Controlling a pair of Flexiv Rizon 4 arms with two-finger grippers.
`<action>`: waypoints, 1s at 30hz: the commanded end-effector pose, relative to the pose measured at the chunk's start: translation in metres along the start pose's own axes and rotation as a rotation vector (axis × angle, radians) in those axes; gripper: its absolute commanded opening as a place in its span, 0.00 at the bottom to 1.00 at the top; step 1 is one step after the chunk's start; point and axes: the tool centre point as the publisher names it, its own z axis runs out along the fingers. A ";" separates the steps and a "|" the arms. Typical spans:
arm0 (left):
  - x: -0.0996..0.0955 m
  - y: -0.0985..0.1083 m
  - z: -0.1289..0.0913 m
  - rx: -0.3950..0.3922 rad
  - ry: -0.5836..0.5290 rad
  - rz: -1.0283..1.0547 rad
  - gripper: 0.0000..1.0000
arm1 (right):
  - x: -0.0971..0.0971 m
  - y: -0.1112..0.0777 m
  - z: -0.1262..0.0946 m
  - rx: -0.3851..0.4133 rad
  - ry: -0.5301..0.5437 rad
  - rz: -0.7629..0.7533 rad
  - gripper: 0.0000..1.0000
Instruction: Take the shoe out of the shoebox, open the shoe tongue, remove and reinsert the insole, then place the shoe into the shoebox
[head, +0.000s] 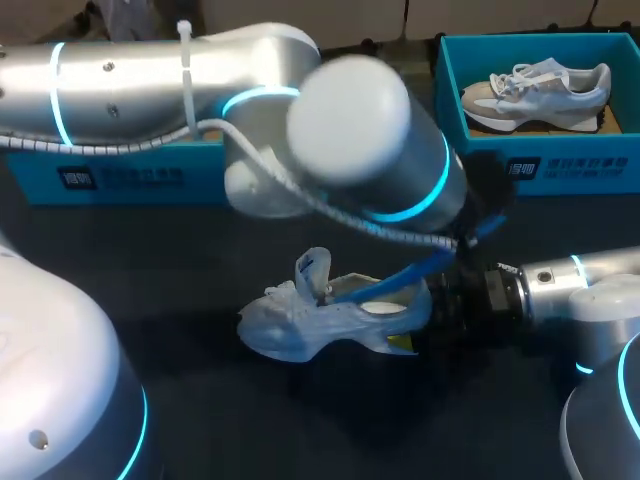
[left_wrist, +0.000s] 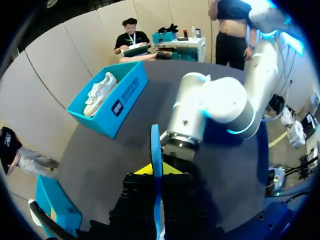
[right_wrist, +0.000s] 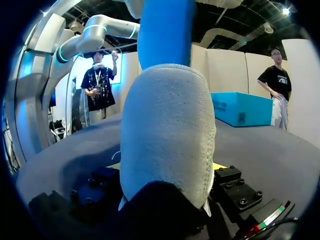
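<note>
— Starting big: what's the surface?
— Dark table (head: 180, 400). The left arm (head: 350, 120) comes in from the left and crosses past the middle, blocking much of the far side. The right arm (head: 570, 275) comes in low from the right.
— Boxes?
— Two teal ones along the far edge. The right shoebox (head: 530, 170) is at far right, open, with a white-grey sneaker (head: 540, 88) lying inside. The left shoebox (head: 120, 178) is at far left, mostly behind the left arm.
— Task shoe?
— The pale shoe (head: 310, 325) is out of both boxes, near the table's middle. Toe points left, heel points right, at the right arm's end. A pale flap stands up at the opening, probably the tongue (head: 313, 268); too washed out to be sure.
— Insole?
— The blue insole (head: 400, 278) is a long strip. Its left end is at the shoe's opening, and the rest runs right and farther back to the left arm's end, above the heel.
— Tools?
— Left gripper (left_wrist: 156, 172): narrow, pinched on the insole, which stands edge-on between its fingers in the left wrist view. Right gripper (right_wrist: 167, 170): fingers set wide on either side of the shoe's heel, a yellow tip peeking out on each side, holding the shoe.
</note>
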 end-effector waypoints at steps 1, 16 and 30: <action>-0.011 -0.004 -0.022 0.037 0.167 0.016 0.00 | 0.000 -0.001 0.001 0.006 0.002 0.001 0.00; -0.002 -0.053 -0.131 0.311 0.339 0.058 0.00 | 0.000 -0.001 0.001 0.006 0.002 0.001 0.00; -0.002 -0.053 -0.131 0.311 0.339 0.058 0.00 | 0.000 -0.001 0.001 0.006 0.002 0.001 0.00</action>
